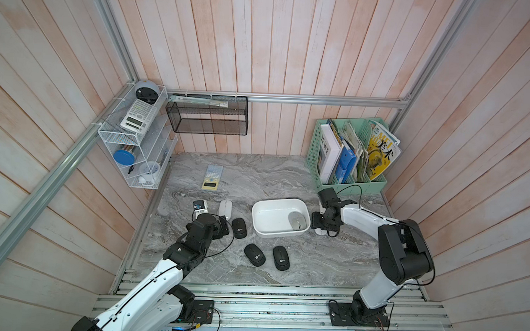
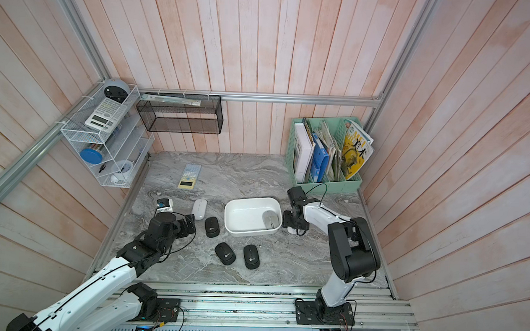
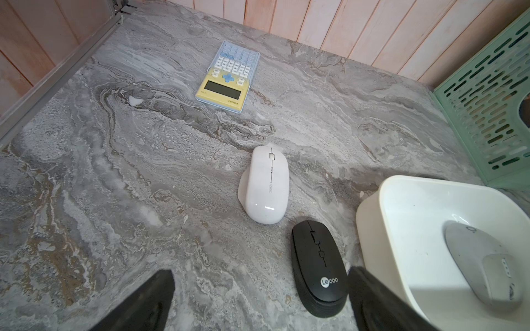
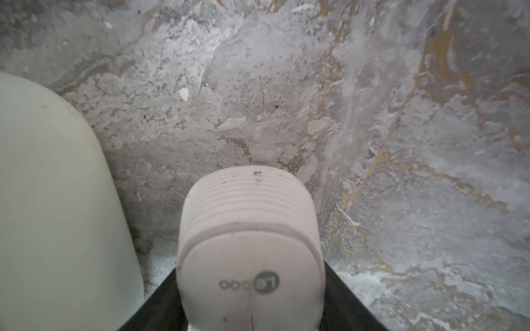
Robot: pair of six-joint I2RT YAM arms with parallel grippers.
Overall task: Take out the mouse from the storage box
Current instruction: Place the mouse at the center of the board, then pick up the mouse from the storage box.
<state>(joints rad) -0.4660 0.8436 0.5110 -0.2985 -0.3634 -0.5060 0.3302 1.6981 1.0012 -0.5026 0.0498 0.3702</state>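
Note:
The white storage box point(image 1: 277, 199) point(image 2: 250, 198) stands mid-table, and a grey mouse point(image 1: 298, 224) point(image 2: 271, 223) point(image 3: 481, 263) lies in its right end. Just outside the box's right wall, low over the table, my right gripper point(image 1: 321, 229) point(image 2: 292, 228) point(image 4: 251, 286) is shut on a pale white mouse point(image 4: 249, 229) with a round logo. The box's outer wall point(image 4: 57, 200) shows beside that mouse in the right wrist view. My left gripper point(image 1: 224, 227) point(image 2: 191, 226) point(image 3: 259, 286) is open left of the box with nothing between its fingers point(image 3: 155, 301).
A black mouse point(image 1: 239, 228) point(image 3: 318, 266) lies by the left gripper, two more black mice point(image 1: 254, 255) point(image 1: 281, 258) nearer the front. A white mouse point(image 1: 225, 209) point(image 3: 265, 184) and a calculator point(image 1: 212, 177) lie behind. A green file holder point(image 1: 350, 154) stands back right.

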